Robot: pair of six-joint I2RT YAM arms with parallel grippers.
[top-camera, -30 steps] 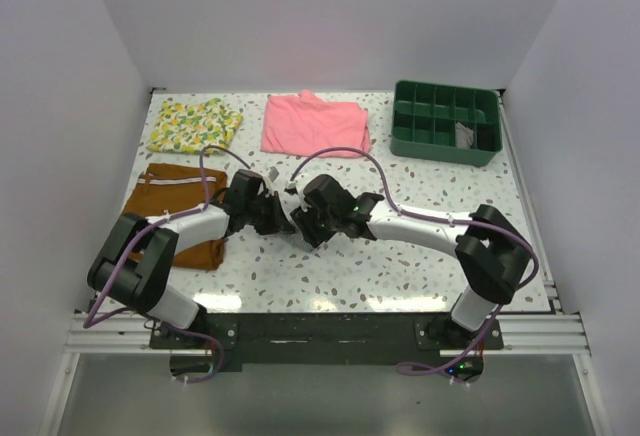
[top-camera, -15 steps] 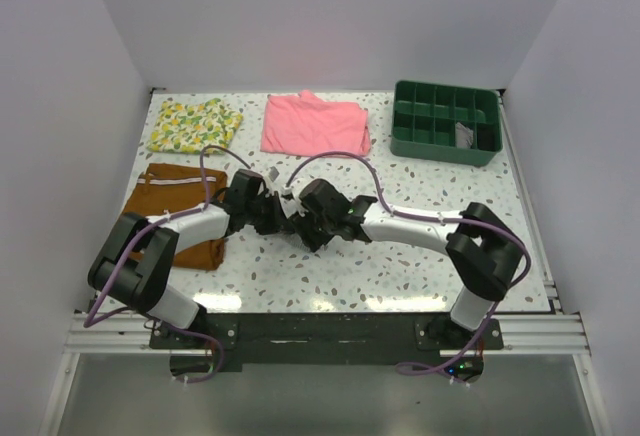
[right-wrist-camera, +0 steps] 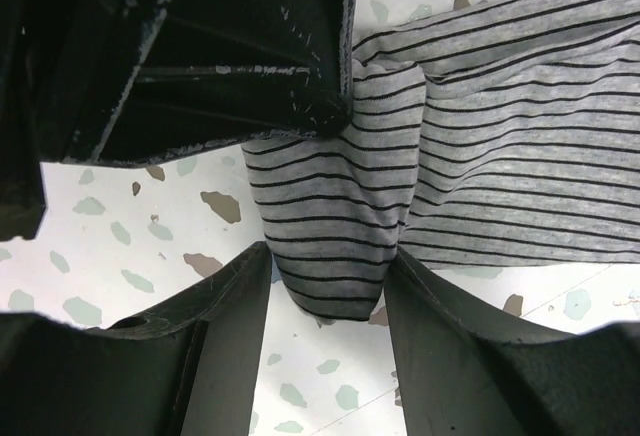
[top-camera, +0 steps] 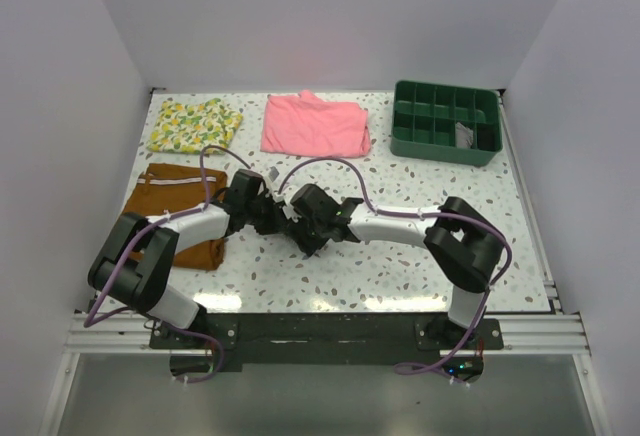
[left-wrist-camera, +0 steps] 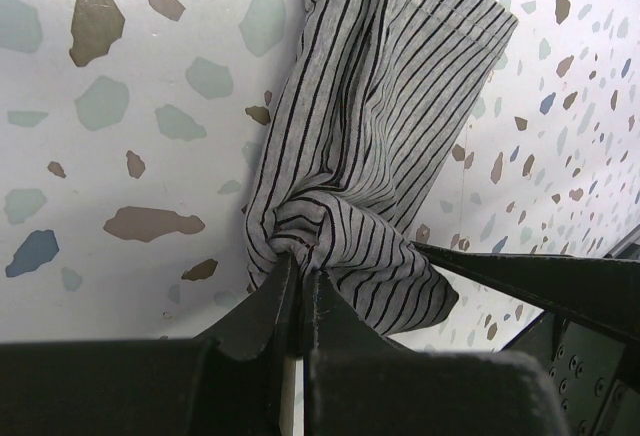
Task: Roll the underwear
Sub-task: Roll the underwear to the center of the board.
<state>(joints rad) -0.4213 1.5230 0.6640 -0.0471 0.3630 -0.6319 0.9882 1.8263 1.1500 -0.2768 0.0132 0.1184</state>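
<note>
The underwear [left-wrist-camera: 390, 126], grey with fine dark stripes, lies bunched on the speckled table; from above the two grippers hide nearly all of it. My left gripper [left-wrist-camera: 300, 274] is shut on a pinched gather of its fabric, at mid-table in the top view [top-camera: 281, 216]. My right gripper [right-wrist-camera: 328, 256] is open, its fingers [right-wrist-camera: 430, 316] either side of a hanging fold of the underwear [right-wrist-camera: 330, 226], and it sits close against the left one in the top view [top-camera: 303, 224]. The left gripper's black body [right-wrist-camera: 200, 56] fills the upper left of the right wrist view.
Rust-brown shorts [top-camera: 178, 196] lie at the left under the left arm. A pink folded garment [top-camera: 315, 124] and a yellow floral cloth [top-camera: 195, 123] lie at the back. A green divided tray [top-camera: 445, 121] stands back right.
My right arm has lowered its gripper a little, close beside the left gripper. The left arm has stayed in place.
</note>
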